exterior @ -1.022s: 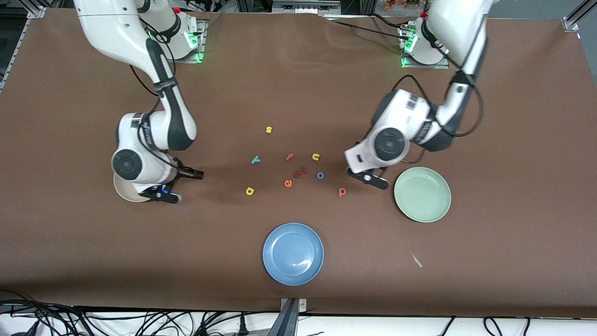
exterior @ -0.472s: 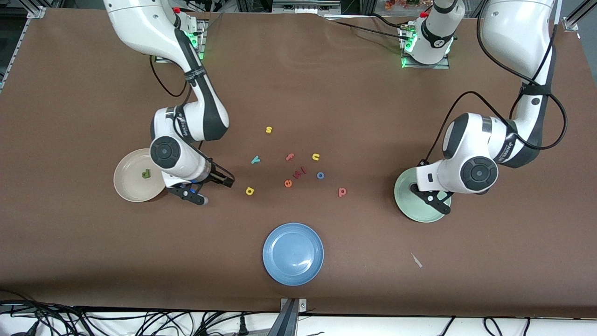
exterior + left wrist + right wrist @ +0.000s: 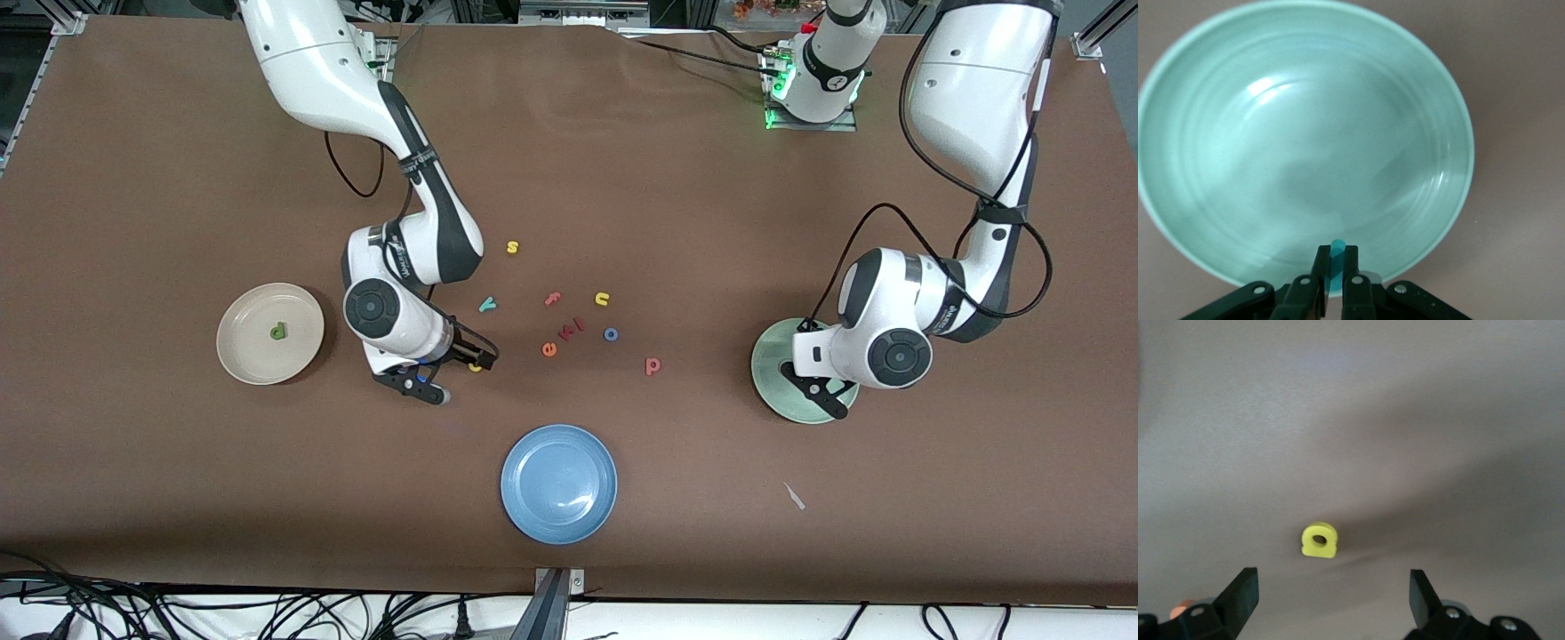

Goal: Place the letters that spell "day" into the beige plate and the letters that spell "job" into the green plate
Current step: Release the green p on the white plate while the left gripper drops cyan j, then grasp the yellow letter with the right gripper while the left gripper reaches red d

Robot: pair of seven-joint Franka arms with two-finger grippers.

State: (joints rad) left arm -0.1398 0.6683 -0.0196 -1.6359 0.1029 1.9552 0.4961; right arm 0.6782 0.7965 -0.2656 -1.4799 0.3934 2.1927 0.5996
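Observation:
My left gripper [image 3: 816, 391] hangs over the green plate [image 3: 770, 388], shut on the teal "j" [image 3: 1336, 261], which stands pinched between its fingers above the plate's rim [image 3: 1458, 140]. My right gripper [image 3: 1331, 583] is open and low over the table, its fingers either side of the yellow "a" [image 3: 1319, 540], apart from it. The green "d" [image 3: 278, 332] lies in the beige plate [image 3: 242, 357]. On the table lie the teal "y" [image 3: 486, 305], the blue "o" [image 3: 611, 334] and the salmon-red "p" [image 3: 653, 365].
Other letters lie mid-table: a yellow "s" [image 3: 512, 247], a pink "f" [image 3: 553, 299], a yellow "u" [image 3: 602, 299], an orange "e" [image 3: 548, 349] and pink pieces [image 3: 573, 327]. A blue plate [image 3: 558, 483] sits nearer the front camera. A small pale scrap [image 3: 794, 495] lies nearer the camera than the green plate.
My right gripper has travelled from over the beige plate to the yellow "a", uncovering the "d". My left gripper has carried the "j" from near the "p" to over the green plate.

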